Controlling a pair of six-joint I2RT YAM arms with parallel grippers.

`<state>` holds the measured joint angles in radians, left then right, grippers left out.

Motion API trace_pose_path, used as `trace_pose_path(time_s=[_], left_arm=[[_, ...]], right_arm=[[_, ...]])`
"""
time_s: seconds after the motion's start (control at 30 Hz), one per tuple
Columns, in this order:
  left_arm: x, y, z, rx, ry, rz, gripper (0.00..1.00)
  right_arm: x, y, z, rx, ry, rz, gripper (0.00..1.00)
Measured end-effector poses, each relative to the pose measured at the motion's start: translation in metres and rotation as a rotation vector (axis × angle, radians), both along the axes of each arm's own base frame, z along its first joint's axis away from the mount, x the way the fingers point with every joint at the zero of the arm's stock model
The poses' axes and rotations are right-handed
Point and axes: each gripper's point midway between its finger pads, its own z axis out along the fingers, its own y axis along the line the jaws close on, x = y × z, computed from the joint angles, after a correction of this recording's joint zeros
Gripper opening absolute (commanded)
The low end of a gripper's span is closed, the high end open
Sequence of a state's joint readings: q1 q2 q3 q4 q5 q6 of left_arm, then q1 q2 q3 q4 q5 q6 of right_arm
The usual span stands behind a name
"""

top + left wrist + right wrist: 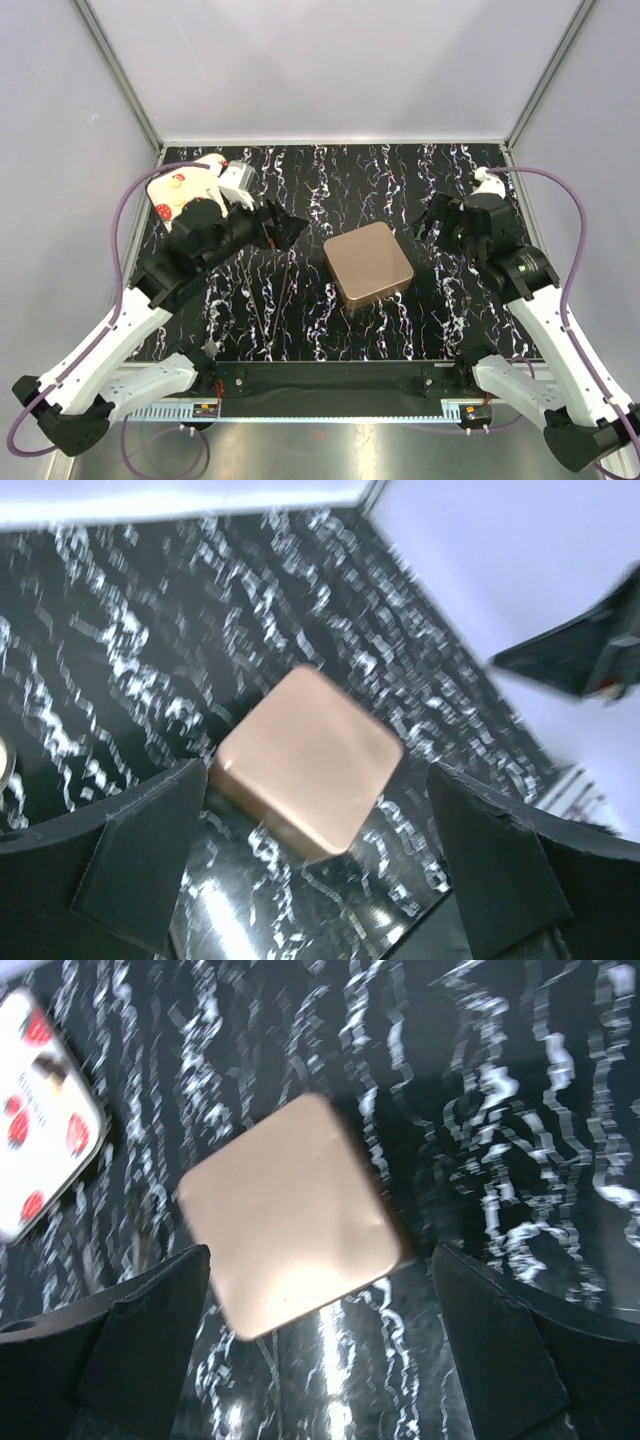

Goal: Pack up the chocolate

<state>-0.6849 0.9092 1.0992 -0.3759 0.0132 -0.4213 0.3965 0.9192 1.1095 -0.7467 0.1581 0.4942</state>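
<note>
A square copper-coloured box (368,263) with its lid shut sits flat at the table's middle, also in the left wrist view (305,760) and the right wrist view (290,1210). No chocolate can be made out; a small dark mark on the white strawberry-print tray (40,1110) is too blurred to name. My left gripper (295,232) hovers just left of the box, open, with nothing between its fingers (150,850). My right gripper (425,222) hovers just right of the box's far corner, open and empty as well, its fingers (500,1340) spread wide.
The white tray with red strawberry prints (180,190) lies at the far left corner, partly behind the left arm. The black marbled table (330,180) is walled by white panels and metal posts on three sides.
</note>
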Motion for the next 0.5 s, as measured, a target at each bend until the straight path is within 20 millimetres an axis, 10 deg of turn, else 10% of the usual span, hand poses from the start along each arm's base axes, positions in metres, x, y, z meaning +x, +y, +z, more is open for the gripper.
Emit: trace_pose_path(time_s=[0.27,0.5], left_arm=[[-0.003,0.012,-0.079,0.091,0.116,0.047,0.99],[-0.002,0.016,-0.072,0.072,0.088,0.068,0.99]], right_arm=[[-0.005,-0.031,-0.001,-0.064,-0.041,-0.129,1.00],[-0.007,-0.032,-0.011,-0.083,-0.023,-0.125,1.00]])
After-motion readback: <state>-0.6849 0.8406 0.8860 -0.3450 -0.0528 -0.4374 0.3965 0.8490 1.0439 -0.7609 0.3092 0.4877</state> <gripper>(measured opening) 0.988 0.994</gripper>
